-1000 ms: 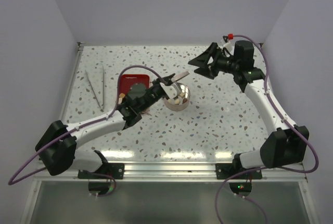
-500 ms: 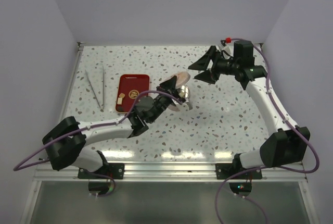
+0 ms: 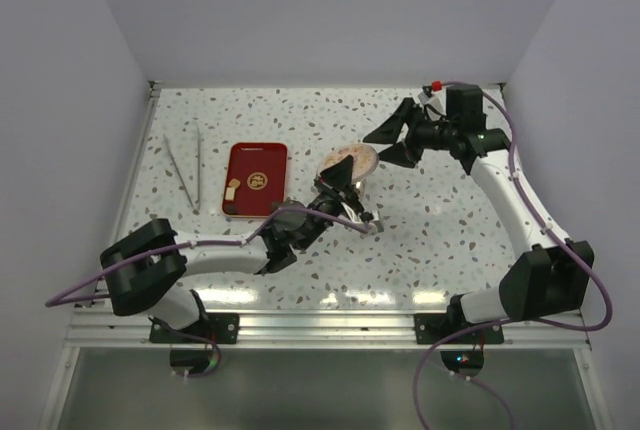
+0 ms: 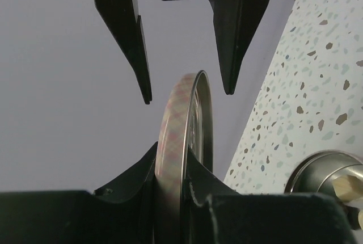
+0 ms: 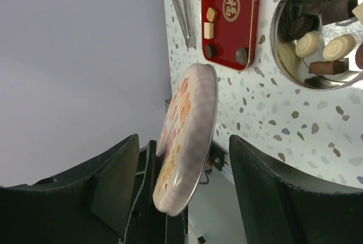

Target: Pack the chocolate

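The left gripper (image 4: 173,170) is clamped on the rim of the tin lid (image 4: 184,136), one finger on each face, and holds it upright on edge. The lid's pale pink patterned top shows on one face and its bare metal underside on the other.

The right gripper (image 5: 184,139) faces it with its jaws spread. The free edge of the lid stands in the gap between them, and a clear space shows on either side, so neither finger touches it.

Beyond the tips of the right jaws, down on the speckled tabletop (image 3: 450,240), sits the round silver tin (image 5: 278,40). It is open, and most of the chocolate (image 5: 309,42) lies in it: cream-white rounds, dark cubes and a dark round or two. From the left wrist the tin shows low and off to one side of the left jaws, with a cream piece just visible inside.

Further out from the right jaws, beside the tin but apart from it, is the red tray (image 5: 227,34) – four pieces lie along one end of it, one light brown, one cream and two dark rounds. A pair of metal tongs (image 3: 197,165) lies past the tray, on the side away from the tin and well clear of both grippers.
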